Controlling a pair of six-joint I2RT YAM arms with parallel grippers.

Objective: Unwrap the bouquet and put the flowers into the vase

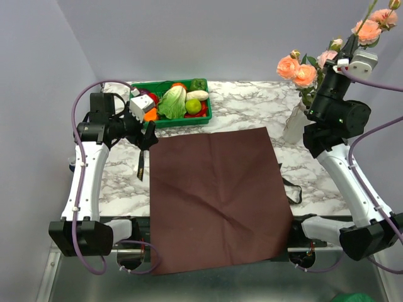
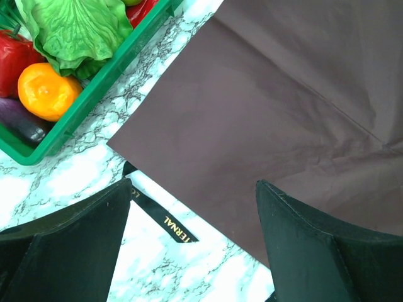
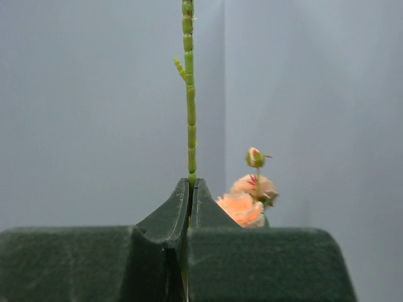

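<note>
The bouquet's dark red paper [image 1: 217, 195] lies unfolded and flat in the middle of the marble table [image 1: 252, 107]. The off-white vase [image 1: 294, 124] stands at the back right, with peach-pink flowers [image 1: 297, 69] rising above it. My right gripper [image 1: 345, 51] is raised high beside them, shut on a thin green stem [image 3: 191, 113] at its fingertips [image 3: 191, 182]; more blooms [image 1: 371, 26] sit above it. My left gripper [image 1: 148, 134] hovers open over the paper's [image 2: 283, 113] left corner. A black ribbon [image 2: 167, 221] with gold lettering lies on the table below the left gripper [image 2: 193, 185].
A green tray [image 1: 141, 119] of lettuce and vegetables sits at the back left, close to the left gripper, its rim [image 2: 94, 94] showing in the left wrist view. A second black ribbon piece [image 1: 292, 190] lies at the paper's right edge. Grey walls enclose the table.
</note>
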